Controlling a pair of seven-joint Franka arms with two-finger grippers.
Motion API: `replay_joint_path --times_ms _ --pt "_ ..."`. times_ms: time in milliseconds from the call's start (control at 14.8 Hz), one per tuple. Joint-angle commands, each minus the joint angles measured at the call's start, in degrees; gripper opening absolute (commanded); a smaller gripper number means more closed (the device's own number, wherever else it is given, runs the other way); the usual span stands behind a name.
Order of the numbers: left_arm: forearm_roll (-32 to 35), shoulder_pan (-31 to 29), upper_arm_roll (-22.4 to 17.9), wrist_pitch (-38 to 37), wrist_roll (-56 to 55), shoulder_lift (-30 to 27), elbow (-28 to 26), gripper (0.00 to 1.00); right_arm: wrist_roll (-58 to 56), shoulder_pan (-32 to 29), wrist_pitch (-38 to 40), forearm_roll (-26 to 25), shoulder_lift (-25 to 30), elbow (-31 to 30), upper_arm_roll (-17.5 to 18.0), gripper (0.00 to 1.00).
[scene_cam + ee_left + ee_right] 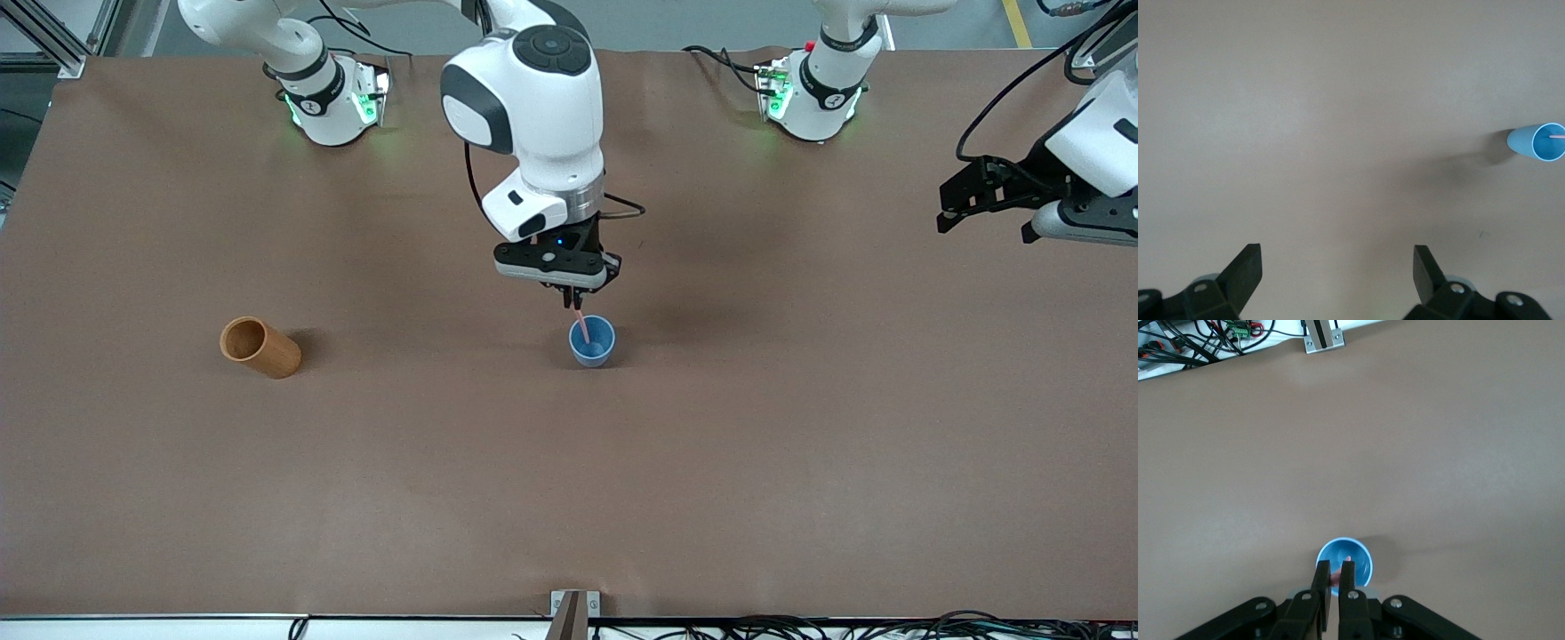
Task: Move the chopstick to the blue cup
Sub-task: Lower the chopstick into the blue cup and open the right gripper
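No text, label, brand, number or sign can be read in any of the views: the robot arm bases show only small dark marks too tiny to make out, and the brown counter carries no lettering

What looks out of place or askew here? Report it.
Nothing: the brown wooden cup stands upright toward the right arm's end of the table. All normal: the right gripper holds the chopstick into the upright blue cup; the left gripper waits open.
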State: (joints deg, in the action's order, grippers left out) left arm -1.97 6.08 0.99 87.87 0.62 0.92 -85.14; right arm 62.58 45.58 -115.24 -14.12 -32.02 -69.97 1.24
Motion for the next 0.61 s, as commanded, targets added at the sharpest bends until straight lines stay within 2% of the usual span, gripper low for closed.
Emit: replay_joint_path --times_ms 0,337,472,540 --pt "-1.20 -0.28 -0.37 -0.06 0.78 0.75 1.99 1.00 0.96 1.09 -2.62 -2.40 -0.66 -2.01 -0.37 0.09" --pt "-0.76 -0.11 -0.29 -0.24 0.61 0.13 1.82 1.00 0.61 1.44 -4.91 -2.93 -2.60 -2.01 -0.45 0.17" --pt "-0.67 -0.11 -0.29 -0.24 0.26 0.22 1.82 1.00 0.61 1.18 -4.65 -2.84 -2.52 -2.01 -0.37 0.34" --pt "-0.67 -0.11 -0.37 -0.24 0.34 0.31 1.90 1.00 0.26 0.83 -4.47 -2.84 -2.26 -1.92 -0.45 0.40"
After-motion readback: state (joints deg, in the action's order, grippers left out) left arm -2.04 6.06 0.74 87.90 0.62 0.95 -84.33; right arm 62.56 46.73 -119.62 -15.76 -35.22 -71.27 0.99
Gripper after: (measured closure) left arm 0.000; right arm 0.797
